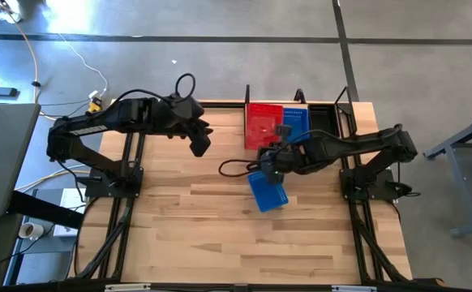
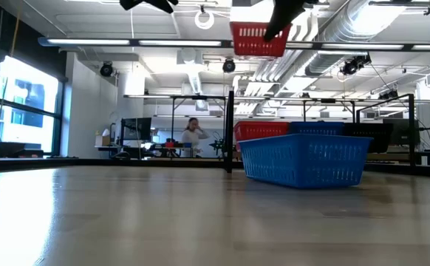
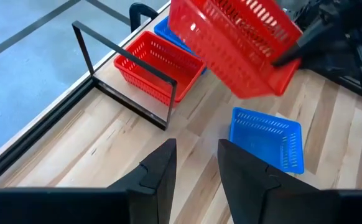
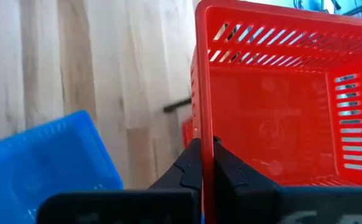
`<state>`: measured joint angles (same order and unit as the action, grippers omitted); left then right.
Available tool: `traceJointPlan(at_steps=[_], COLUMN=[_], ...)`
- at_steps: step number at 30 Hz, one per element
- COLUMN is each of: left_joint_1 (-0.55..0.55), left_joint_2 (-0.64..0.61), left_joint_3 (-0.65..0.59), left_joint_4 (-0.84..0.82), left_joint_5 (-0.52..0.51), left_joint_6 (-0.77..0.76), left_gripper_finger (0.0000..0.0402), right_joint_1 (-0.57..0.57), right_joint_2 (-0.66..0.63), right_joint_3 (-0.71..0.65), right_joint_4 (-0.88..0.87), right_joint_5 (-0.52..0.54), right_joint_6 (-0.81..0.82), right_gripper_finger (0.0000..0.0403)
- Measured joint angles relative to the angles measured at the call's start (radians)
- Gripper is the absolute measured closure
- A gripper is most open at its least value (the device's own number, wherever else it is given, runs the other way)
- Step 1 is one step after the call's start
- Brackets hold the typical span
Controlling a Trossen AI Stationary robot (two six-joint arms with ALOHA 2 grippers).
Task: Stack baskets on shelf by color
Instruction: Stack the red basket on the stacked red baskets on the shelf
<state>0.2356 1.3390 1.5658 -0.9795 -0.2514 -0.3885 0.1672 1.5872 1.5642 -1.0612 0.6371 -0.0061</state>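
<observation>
Basket, red (image 3: 246, 46) | airborne, tilted | right tool (image 4: 206, 163) clamps its rim | left tool (image 3: 194, 163) parted

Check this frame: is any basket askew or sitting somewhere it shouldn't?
One blue basket sits alone on the table in front of the shelf, turned at an angle to the rack instead of squared with it. The red basket held in the right gripper hangs tilted in the air. Nothing looks spilled or damaged.

An open lab-workshop: exposed ceiling ducts (image 2: 363, 29), monitor desks (image 2: 137, 133), concrete floor (image 1: 220, 49).
</observation>
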Motion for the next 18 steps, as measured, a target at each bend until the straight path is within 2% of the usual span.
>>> traceJointPlan(at_steps=[8, 13, 15, 18], left_joint_1=[0.000, 0.000, 0.000, 0.004], left_joint_2=[0.000, 0.001, 0.001, 0.001], left_joint_3=[0.000, 0.000, 0.000, 0.000], left_joint_4=[0.002, 0.003, 0.003, 0.003], left_joint_5=[-0.006, -0.021, -0.029, -0.029], left_joint_6=[0.054, 0.033, 0.025, 0.025], left_gripper_finger=[0.0294, 0.0294, 0.0294, 0.0294], right_joint_1=[-0.063, -0.132, -0.160, -0.197], right_joint_2=[-0.107, -0.184, -0.230, -0.325], right_joint_3=[-0.008, -0.010, -0.053, -0.193], right_joint_4=[-0.103, -0.175, -0.154, -0.043], right_joint_5=[0.010, 0.014, 0.013, -0.005], right_joint_6=[0.005, 0.017, 0.025, 0.012], right_gripper_finger=[0.0403, 0.0403, 0.0403, 0.0403])
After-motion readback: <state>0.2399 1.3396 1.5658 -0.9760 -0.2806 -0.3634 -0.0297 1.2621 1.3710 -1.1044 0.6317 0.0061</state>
